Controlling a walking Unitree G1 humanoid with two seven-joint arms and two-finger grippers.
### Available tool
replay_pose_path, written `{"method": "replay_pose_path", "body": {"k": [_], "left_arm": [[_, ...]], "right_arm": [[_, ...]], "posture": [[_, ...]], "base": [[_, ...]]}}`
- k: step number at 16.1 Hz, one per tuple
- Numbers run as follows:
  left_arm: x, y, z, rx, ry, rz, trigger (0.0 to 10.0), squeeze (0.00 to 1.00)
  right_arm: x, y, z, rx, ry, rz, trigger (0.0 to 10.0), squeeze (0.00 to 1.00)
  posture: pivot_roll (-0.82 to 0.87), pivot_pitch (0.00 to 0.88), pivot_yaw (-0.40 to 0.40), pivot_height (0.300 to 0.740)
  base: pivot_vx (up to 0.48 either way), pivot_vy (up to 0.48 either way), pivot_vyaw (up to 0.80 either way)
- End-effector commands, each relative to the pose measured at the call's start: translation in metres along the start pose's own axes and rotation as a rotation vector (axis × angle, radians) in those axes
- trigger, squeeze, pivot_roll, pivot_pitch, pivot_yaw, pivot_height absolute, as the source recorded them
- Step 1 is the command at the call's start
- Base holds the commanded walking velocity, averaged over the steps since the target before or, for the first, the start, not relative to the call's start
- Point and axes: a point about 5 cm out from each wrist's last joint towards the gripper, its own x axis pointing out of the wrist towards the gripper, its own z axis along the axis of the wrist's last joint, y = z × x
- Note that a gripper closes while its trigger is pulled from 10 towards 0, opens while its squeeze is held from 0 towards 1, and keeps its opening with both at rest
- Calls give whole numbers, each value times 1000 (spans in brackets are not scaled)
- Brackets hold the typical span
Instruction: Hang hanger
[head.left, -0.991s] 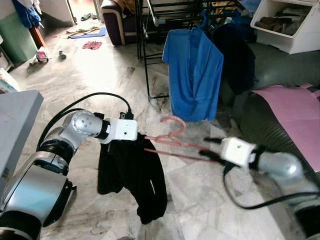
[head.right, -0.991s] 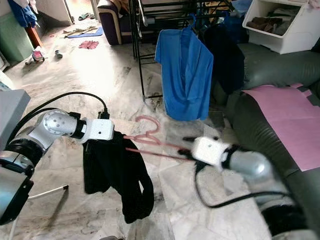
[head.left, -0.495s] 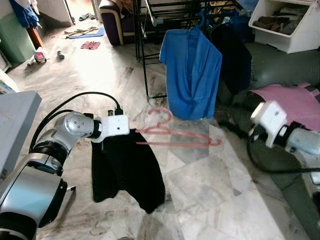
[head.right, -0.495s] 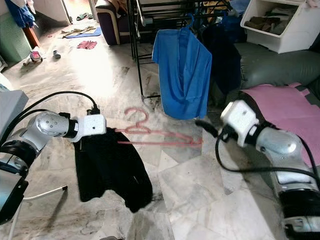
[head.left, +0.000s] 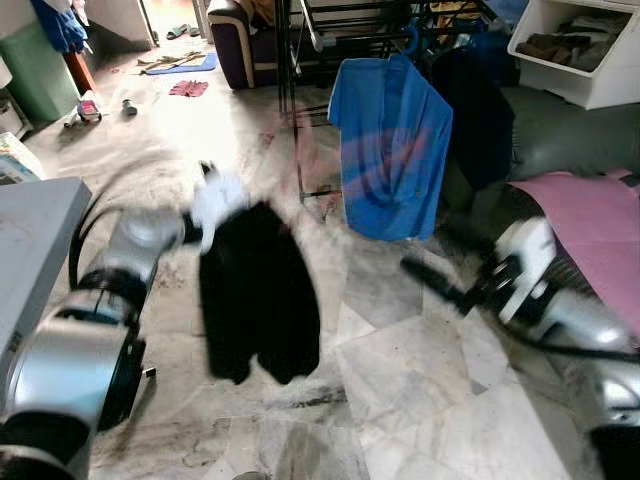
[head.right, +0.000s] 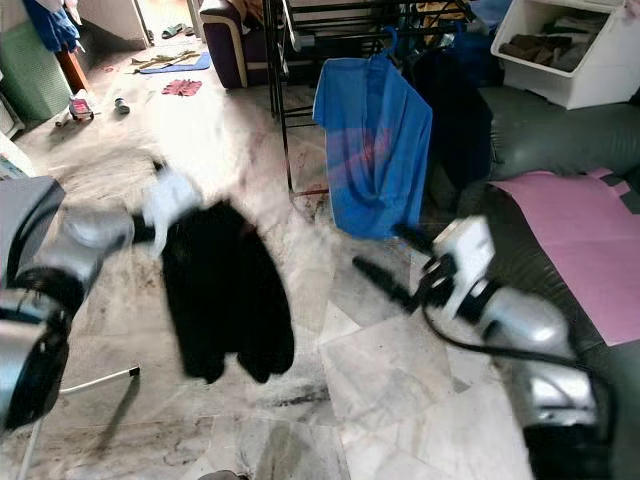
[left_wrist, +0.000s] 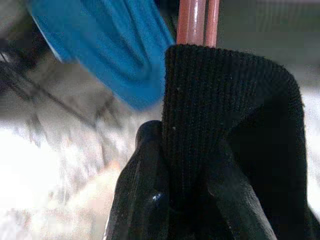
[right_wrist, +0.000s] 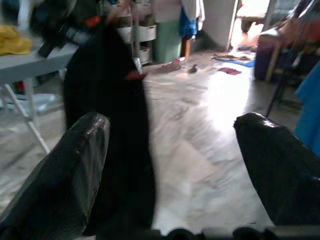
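The pink hanger (left_wrist: 196, 22), with a black garment (head.left: 258, 290) draped on it, is held in the left gripper (left_wrist: 172, 200), whose fingers are clamped on it through the cloth. It is carried above the floor (head.left: 400, 400), blurred, its long axis reaching toward the dark rack (head.left: 330, 25), which lies ahead past the blue shirt (head.left: 392, 145). The right gripper (right_wrist: 172, 165) is spread wide, holding nothing, well apart from the hanger. The left arm is judged the nearer to the rack.

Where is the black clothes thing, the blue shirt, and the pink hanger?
black garment (head.left: 258, 290): left eye view, middle of the hanging cloth.
blue shirt (head.left: 395, 150): left eye view, chest of the shirt on the rack.
pink hanger (left_wrist: 196, 22): left wrist view, on its two pink bars above the black cloth.
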Motion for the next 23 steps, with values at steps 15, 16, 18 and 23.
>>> {"method": "replay_pose_path", "body": {"k": [15, 16, 18, 23], "left_arm": [[-3, -21, 124, 113, -604, -360, 0, 0], [-5, -21, 129, 110, -622, -363, 0, 0], [-6, -22, 137, 99, -635, -360, 0, 0], [-1, -35, 133, 121, -602, -365, 980, 0]], "right_arm": [[44, 9, -35, 44, 60, -144, 10000, 1000], [45, 10, -43, 38, 101, -156, 10000, 1000], [48, 13, -54, 48, 143, -167, 10000, 1000], [66, 15, -63, 35, 209, -229, 10000, 804]], "posture": [[-31, 56, 33, 740], [-29, 55, 31, 740], [-26, 56, 29, 740], [-24, 56, 28, 740]], "base": [[0, 0, 0], [0, 0, 0], [0, 0, 0], [0, 0, 0]]}}
